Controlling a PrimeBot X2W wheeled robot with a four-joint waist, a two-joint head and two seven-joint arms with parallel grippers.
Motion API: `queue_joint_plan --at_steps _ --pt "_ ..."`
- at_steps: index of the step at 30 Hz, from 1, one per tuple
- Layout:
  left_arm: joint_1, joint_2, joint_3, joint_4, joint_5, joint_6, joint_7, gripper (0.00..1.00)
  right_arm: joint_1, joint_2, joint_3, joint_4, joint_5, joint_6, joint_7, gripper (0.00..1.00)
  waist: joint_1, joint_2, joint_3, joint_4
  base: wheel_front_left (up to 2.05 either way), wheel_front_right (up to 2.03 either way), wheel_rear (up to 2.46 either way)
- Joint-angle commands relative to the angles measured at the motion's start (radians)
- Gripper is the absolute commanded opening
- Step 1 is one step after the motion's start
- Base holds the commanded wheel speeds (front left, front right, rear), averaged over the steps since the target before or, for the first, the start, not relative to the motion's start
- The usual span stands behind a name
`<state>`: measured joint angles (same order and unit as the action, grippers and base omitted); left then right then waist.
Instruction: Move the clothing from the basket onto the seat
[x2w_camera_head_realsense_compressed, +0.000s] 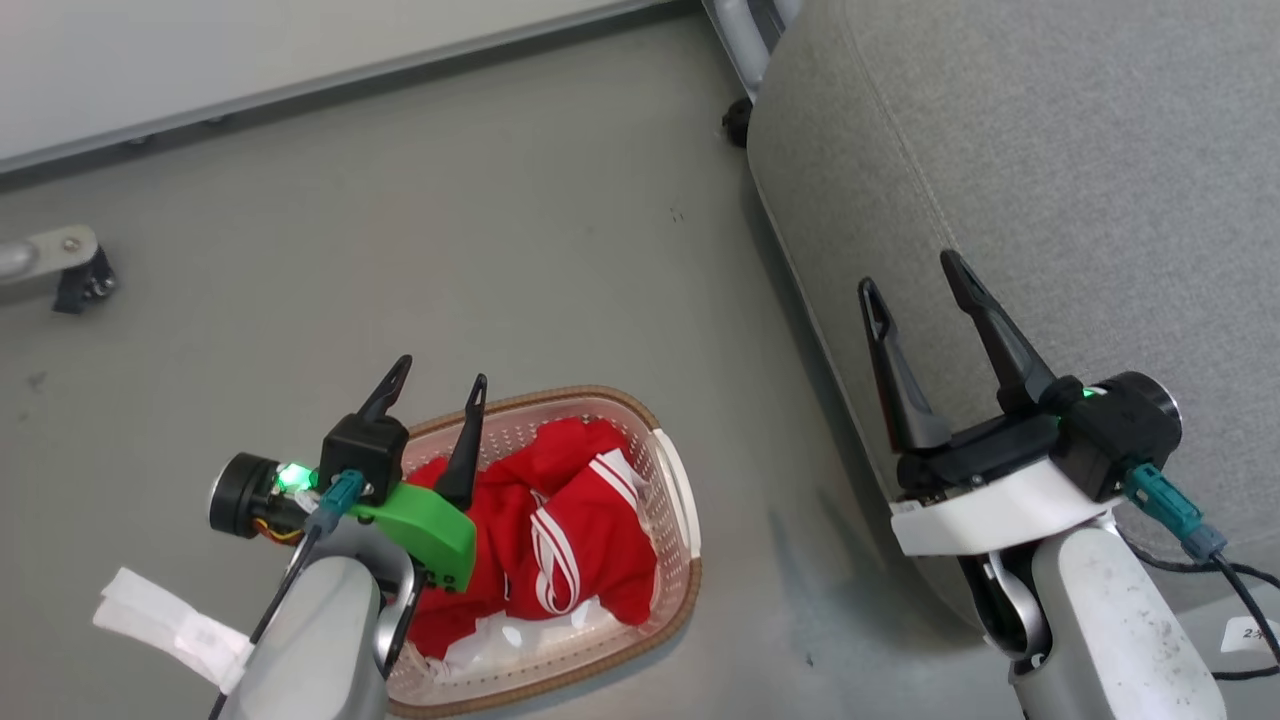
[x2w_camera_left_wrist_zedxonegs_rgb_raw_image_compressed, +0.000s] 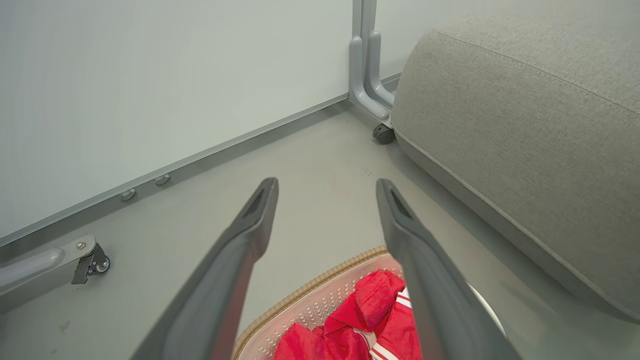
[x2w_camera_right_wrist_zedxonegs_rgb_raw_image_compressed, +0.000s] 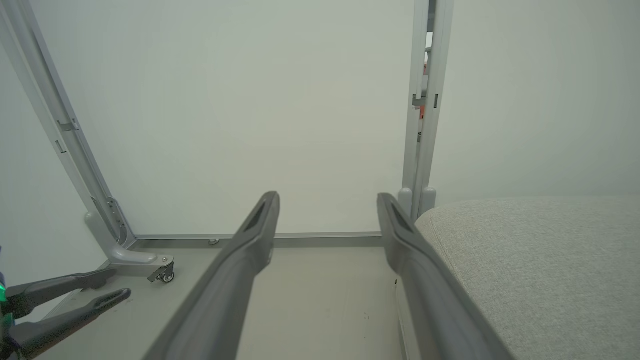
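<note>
Head view has the left tool (x2w_camera_head_realsense_compressed: 443, 372) with its two dark fingers spread wide and nothing between them, hanging over the left end of the basket (x2w_camera_head_realsense_compressed: 688, 560); the fingertips point toward the far side, past the brown rim. Just right of that tool lies the clothing (x2w_camera_head_realsense_compressed: 570, 520), a crumpled red heap inside the basket, with the white-striped piece uppermost toward the right and plainer red folds beside it. Left wrist view looks down between the same open fingers onto the basket's far rim and the red fabric below. The basket stands on the grey floor (x2w_camera_head_realsense_compressed: 500, 200), left of the seat (x2w_camera_head_realsense_compressed: 1050, 150) and apart from it, with a strip of floor between them. The right tool (x2w_camera_head_realsense_compressed: 909, 272) is also spread open and empty, held above the seat's left edge, fingers pointing far. Beyond the floor runs a pale wall (x2w_camera_head_realsense_compressed: 200, 60) with a grey base rail, and a small black caster (x2w_camera_head_realsense_compressed: 737, 122) sits at the seat's far-left corner
</note>
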<state>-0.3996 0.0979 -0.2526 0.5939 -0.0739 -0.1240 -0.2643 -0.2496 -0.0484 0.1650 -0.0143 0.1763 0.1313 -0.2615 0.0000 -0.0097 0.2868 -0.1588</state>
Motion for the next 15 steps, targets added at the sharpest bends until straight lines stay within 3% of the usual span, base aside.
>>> queue_joint_plan --at_steps 1,15 --pt "-0.038 0.016 -0.008 0.02 0.007 -0.005 -0.001 1.0 -0.026 -0.001 0.004 -0.016 0.006 -0.001 -0.003 1.0 0.0 0.0097 0.117 -0.076 0.0 0.0 0.0" --pt "-0.258 0.048 -0.163 0.248 -0.01 -0.007 -0.001 1.0 -0.152 -0.001 0.022 -0.104 0.006 -0.001 -0.003 1.0 0.0 0.0097 0.347 -0.113 0.0 0.0 0.0"
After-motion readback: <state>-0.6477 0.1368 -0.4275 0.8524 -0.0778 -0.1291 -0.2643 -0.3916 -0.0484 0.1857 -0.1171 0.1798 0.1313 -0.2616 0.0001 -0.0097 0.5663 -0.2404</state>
